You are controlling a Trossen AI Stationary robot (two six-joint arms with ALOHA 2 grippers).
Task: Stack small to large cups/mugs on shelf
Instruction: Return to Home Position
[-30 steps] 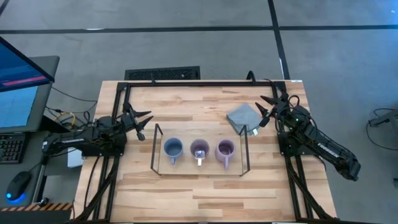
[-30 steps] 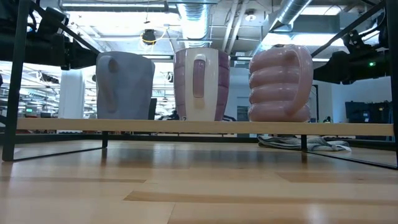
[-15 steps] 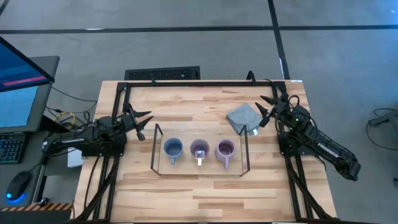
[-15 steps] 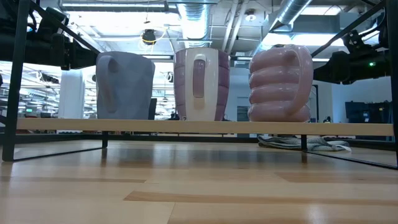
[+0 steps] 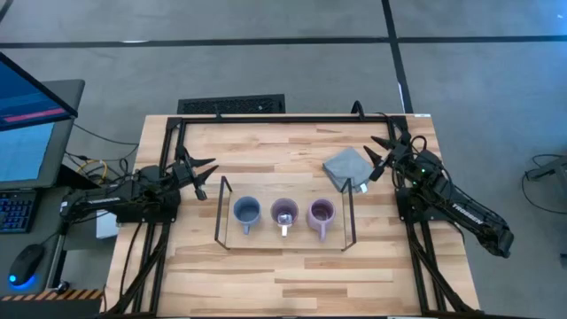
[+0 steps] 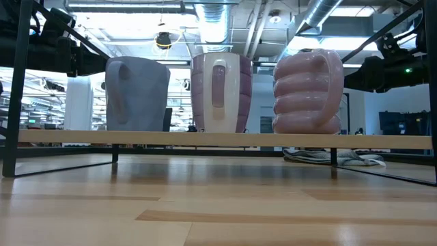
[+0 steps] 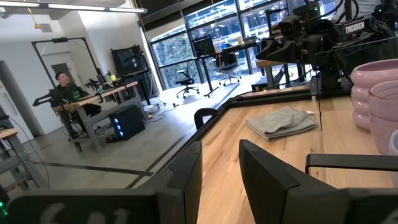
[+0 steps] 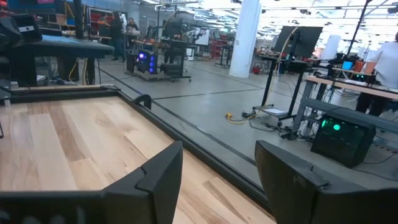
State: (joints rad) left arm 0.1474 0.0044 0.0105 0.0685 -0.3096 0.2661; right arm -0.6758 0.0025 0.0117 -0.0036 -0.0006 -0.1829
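Unchanged since earlier frame. Left gripper [image 5: 205, 175]: parked left of shelf [image 5: 283, 240], fingers spread, empty. Right gripper [image 5: 373, 158]: beside grey cloth [image 5: 345, 166], spread, empty. On shelf, upright in row: blue-grey mug [image 5: 246, 212], white-striped lavender mug [image 5: 284, 213], ribbed lavender mug [image 5: 321, 213].

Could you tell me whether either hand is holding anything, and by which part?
Nothing is held: the left hand and right hand are open and empty.

A folded grey cloth [image 5: 345, 167] lies on the wooden tabletop [image 5: 292, 266] toward its right side, a black metal frame [image 5: 292, 118] runs around the tabletop's edge, and off its left side sit a monitor [image 5: 31, 115], a keyboard [image 5: 16, 211] and a mouse [image 5: 28, 260].
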